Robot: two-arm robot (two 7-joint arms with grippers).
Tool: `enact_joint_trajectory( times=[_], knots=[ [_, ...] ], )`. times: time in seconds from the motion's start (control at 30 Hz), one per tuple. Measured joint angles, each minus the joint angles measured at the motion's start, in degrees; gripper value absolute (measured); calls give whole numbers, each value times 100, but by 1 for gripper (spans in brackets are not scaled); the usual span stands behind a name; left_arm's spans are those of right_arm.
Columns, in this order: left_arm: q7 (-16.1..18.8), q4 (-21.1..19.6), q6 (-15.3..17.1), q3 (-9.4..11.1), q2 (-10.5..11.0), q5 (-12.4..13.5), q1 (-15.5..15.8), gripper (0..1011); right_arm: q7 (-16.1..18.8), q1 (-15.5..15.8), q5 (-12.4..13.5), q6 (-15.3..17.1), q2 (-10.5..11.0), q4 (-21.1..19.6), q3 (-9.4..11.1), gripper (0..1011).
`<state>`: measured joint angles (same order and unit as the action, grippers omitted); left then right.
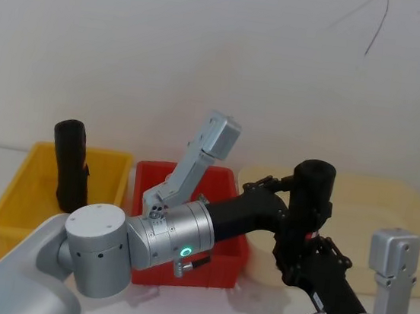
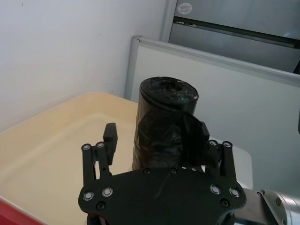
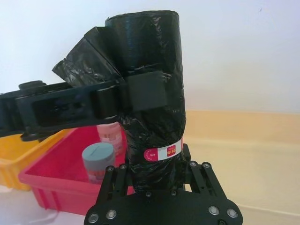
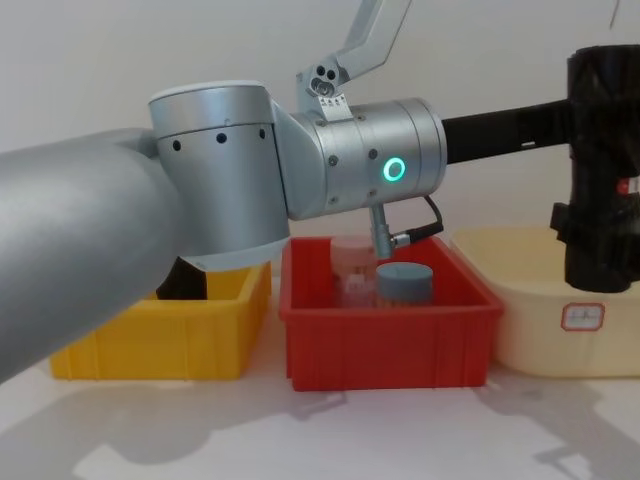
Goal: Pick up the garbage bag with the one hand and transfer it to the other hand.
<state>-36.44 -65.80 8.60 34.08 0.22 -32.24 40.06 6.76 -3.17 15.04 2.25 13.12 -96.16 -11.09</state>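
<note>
The garbage bag (image 1: 312, 186), a black roll with a red label, stands upright in the air above the cream tray (image 1: 388, 202). My left gripper (image 1: 310, 206), on the arm with the green light, reaches across from the left and brackets the roll's middle. In the left wrist view one finger (image 2: 110, 135) stands apart from the roll (image 2: 161, 122), so this gripper (image 2: 157, 136) is open. My right gripper (image 1: 300, 248) comes up from the lower right and is shut on the roll's lower end, just under the label (image 3: 161, 153).
A second black roll (image 1: 70, 163) stands in the yellow bin (image 1: 14, 194) at the left. The red bin (image 1: 228, 263) in the middle holds a blue-lidded jar (image 4: 404, 282). The left arm's body spans the space above both bins.
</note>
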Motion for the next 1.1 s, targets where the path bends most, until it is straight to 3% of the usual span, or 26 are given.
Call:
enact_joint_trajectory(
  times=[0.27,0.57,1.1],
  knots=[
    [0,0,-1,0,0,-1,0,1001,31,-111,12,88,62,107,188,545],
    [0,0,-1,0,0,-1,0,1001,90,-464,56,252,216,493,485,545],
    [0,0,-2,0,0,-1,0,1001,151,-1601,10,338,412,1727,837,559]
  ],
)
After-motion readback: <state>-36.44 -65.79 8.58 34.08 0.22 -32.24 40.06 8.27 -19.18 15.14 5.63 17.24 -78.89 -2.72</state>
